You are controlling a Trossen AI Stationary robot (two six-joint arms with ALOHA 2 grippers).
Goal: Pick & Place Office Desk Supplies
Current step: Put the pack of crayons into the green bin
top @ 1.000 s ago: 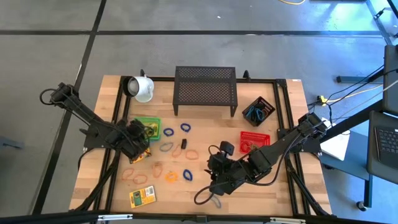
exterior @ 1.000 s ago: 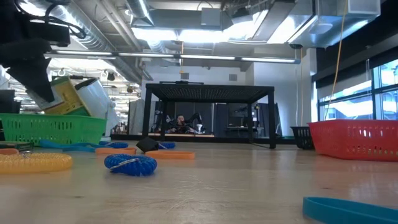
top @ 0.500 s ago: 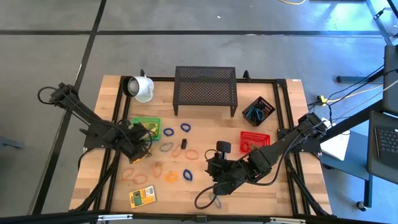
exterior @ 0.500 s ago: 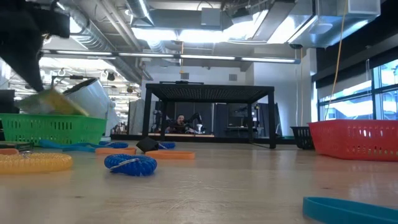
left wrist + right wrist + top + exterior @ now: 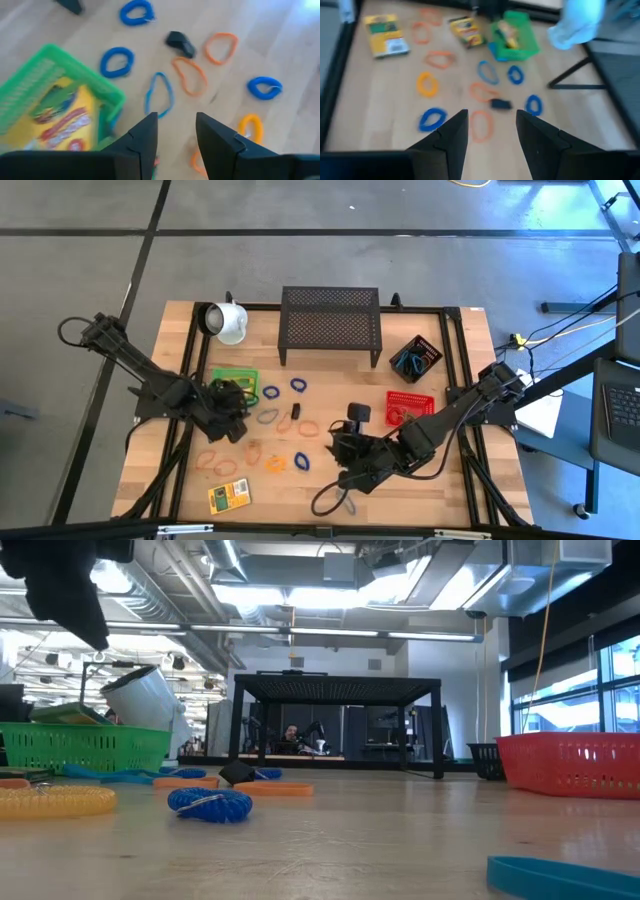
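My left gripper [image 5: 238, 410] [image 5: 175, 135] hangs open above the table beside the green basket [image 5: 236, 374], with nothing between its fingers. A yellow crayon box [image 5: 60, 117] lies inside that basket. A second crayon box [image 5: 466, 30] lies on the table next to the basket, and a third [image 5: 228, 498] lies near the front edge. Blue [image 5: 271, 393] and orange [image 5: 275, 464] rubber bands and a small black clip [image 5: 294, 412] lie flat between the arms. My right gripper [image 5: 343, 458] [image 5: 492, 135] hovers open over the front middle of the table.
A white mug [image 5: 228, 322] lies on its side at the far left. A black mesh rack [image 5: 330, 325] stands at the far middle. A black basket [image 5: 415, 358] with blue items and a red basket [image 5: 408, 405] sit on the right. A blue band [image 5: 343, 502] lies near the front edge.
My left gripper has risen and tipped toward level over the green basket. The crayon box, which stood tilted at the gripper above the basket's rim, has come free and dropped flat into the basket. My right wrist has rolled a little in place.
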